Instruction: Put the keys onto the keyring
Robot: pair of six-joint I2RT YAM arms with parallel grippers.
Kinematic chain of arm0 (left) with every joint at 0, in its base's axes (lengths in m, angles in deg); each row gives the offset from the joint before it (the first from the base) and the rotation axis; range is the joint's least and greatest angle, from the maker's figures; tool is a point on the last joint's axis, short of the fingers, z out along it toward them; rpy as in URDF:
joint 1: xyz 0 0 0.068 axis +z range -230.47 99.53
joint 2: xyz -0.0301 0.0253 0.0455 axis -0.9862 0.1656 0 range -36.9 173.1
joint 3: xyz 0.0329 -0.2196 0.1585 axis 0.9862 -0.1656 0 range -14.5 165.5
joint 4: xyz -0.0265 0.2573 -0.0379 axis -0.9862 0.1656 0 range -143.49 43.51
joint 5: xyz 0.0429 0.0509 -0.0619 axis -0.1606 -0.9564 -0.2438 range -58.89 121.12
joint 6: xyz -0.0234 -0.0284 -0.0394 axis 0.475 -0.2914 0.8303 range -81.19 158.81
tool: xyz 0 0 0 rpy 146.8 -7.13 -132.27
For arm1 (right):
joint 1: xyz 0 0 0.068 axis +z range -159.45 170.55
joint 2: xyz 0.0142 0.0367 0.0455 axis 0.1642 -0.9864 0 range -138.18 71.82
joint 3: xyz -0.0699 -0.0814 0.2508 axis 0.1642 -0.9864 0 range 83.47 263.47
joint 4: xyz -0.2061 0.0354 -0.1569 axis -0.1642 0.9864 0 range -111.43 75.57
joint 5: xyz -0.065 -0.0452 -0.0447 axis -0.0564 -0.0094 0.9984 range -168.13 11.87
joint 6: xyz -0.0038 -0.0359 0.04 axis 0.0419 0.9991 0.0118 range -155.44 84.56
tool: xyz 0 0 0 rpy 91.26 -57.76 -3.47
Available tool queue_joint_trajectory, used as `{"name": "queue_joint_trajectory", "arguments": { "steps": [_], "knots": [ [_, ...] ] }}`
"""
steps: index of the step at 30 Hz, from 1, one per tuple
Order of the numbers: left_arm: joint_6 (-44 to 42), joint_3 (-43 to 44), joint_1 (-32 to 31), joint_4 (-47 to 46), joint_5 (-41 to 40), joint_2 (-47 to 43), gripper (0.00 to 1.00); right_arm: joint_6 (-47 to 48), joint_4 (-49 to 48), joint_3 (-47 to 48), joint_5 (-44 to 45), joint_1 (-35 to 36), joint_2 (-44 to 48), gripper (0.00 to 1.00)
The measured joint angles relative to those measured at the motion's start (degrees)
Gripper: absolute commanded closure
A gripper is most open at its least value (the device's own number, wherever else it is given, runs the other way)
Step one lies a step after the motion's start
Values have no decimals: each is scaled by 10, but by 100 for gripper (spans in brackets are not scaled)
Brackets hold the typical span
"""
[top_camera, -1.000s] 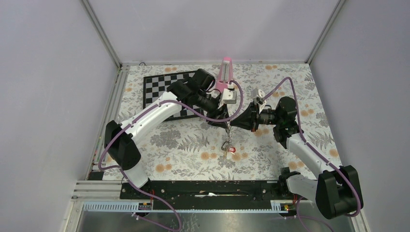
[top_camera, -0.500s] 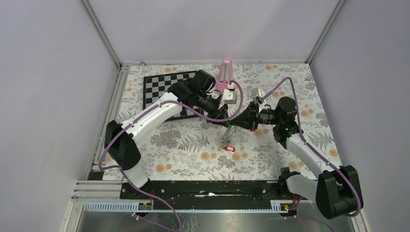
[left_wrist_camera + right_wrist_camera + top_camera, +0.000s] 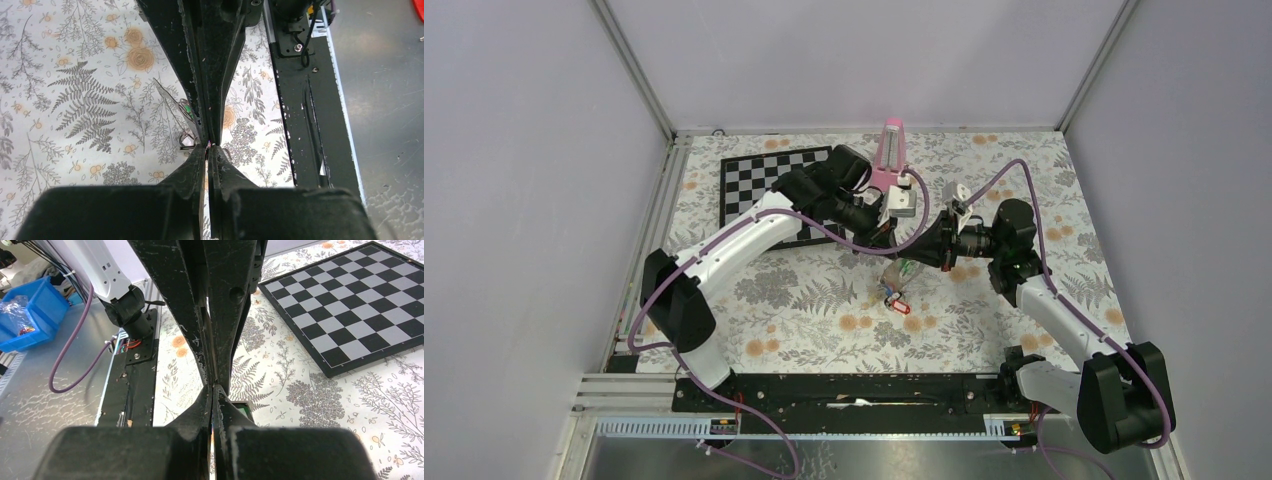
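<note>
Floral-print cloth covers your table [image 3: 804,300], with a chessboard [image 3: 759,185] lying toward 10 o'clock from the middle. Your left gripper [image 3: 206,148] and right gripper [image 3: 212,387] meet tip to tip above the cloth near the centre, the left reaching in from 11 o'clock and the right from 3 o'clock. Both have their jaws pressed together with no gap showing. Both wrist views are too crowded at the tips for you to tell what, if anything, is pinched. The keyring [image 3: 170,97] shows in the left wrist view as a thin grey wire running toward the point where the tips meet, with a green tag [image 3: 186,108] beside it. From above, the keys [image 3: 895,300] sit bunched just at 6 o'clock of the tips, a red tag [image 3: 902,309] lowest and a blue tag [image 3: 889,296] just above it. Whether they rest on the table or hang you cannot tell.
</note>
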State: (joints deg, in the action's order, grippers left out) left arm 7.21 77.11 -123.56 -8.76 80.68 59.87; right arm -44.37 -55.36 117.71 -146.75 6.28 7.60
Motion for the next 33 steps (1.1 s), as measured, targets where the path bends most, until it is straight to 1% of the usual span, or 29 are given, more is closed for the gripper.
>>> {"name": "queue_joint_trajectory", "arguments": {
  "steps": [3,8,10,14,15,18,24,29,33],
  "knots": [
    [-9,12,-4,15,-23,0,100,16,16,5,5,0,0,87],
    [-36,74,-33,93,-111,2,100,30,16,13,6,0,0,71],
    [-49,110,-48,134,-150,10,100,34,15,15,6,0,2,68],
    [-64,167,-68,192,-200,33,100,37,20,15,6,0,2,60],
    [-66,177,-72,202,-210,38,99,37,20,15,6,0,2,59],
    [-74,202,-85,230,-241,48,97,33,17,15,5,-1,2,57],
    [-83,246,-111,273,-305,74,99,13,-12,10,-1,-1,2,55],
    [-89,265,-124,293,-340,89,100,-5,-44,-2,-10,-1,-3,56],
    [-89,273,-128,298,-350,94,100,-23,-70,-12,-14,-1,-10,58]
  ]
}}
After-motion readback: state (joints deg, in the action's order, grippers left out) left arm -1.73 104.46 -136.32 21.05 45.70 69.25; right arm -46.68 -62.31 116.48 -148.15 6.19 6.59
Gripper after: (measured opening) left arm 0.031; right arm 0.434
